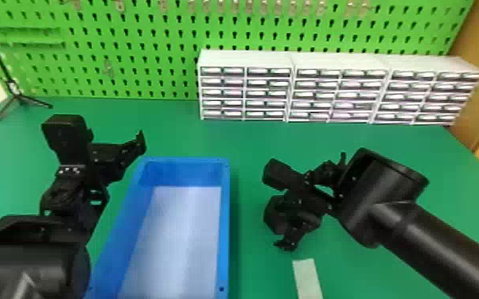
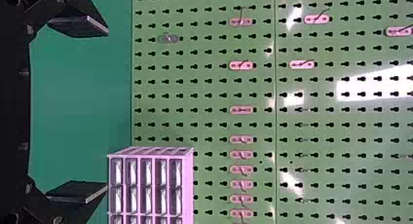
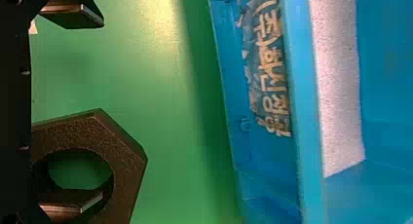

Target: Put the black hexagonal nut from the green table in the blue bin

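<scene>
Closest to the head camera, the left arm point(image 1: 32, 258) fills the lower left, its left gripper point(image 1: 115, 157) spread wide. Right of the blue bin point(image 1: 225, 222), the right gripper point(image 1: 314, 200) is wide too; its wrist view shows the black hexagonal nut point(image 3: 119, 153) lower left, one finger point(image 3: 68, 200) overlapping its hole.
</scene>
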You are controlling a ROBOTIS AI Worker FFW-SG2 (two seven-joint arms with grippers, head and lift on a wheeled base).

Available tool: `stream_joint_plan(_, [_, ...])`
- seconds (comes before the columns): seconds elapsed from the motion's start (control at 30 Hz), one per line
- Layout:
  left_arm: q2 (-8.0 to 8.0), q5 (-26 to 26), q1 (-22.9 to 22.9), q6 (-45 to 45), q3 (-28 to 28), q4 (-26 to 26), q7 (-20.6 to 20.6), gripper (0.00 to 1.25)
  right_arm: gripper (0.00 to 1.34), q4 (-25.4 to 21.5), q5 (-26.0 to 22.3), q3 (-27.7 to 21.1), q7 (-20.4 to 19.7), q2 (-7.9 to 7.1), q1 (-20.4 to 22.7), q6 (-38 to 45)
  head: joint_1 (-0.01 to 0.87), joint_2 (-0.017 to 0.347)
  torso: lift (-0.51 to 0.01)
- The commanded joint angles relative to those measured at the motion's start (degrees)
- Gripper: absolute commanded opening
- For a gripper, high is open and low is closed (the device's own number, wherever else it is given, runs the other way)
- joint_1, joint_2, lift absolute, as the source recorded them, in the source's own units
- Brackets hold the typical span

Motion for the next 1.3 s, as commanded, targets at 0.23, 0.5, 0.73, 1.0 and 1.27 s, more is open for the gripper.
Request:
stream_joint_plan(0.23, [0.00, 0.0, 0.0, -0.1, 0.0, 0.0, 0.0, 1.09, 1.26, 3.4, -0.2, 0.4, 0.0, 0.80, -0.4, -1.5, 0.683, 0.028, -0.096])
stream_joint_plan(0.5, [0.08, 0.0, 0.0, -0.2, 0.2, -0.1, 0.0, 1.09, 1.25, 3.9, -0.2, 0.4, -0.1, 0.89, -0.4, -1.6, 0.683, 0.028, -0.096])
stream_joint_plan(0.73, [0.00, 0.1, 0.0, -0.3, 0.2, 0.0, 0.0, 1.09, 0.85, 3.9, -0.6, 0.2, 0.0, 0.89, -0.5, -1.6, 0.683, 0.028, -0.096])
stream_joint_plan(1.0, [0.00, 0.1, 0.0, -0.3, 0.2, 0.0, 0.0, 1.09, 0.45, 3.4, -1.2, 0.1, 0.0, 0.54, -0.5, -1.6, 0.683, 0.028, -0.096])
stream_joint_plan(1.27, [0.00, 0.0, -0.1, -0.3, 0.1, 0.0, 0.0, 1.09, 0.30, 3.4, -1.2, 0.1, -0.1, 0.28, -0.7, -1.6, 0.683, 0.028, -0.096])
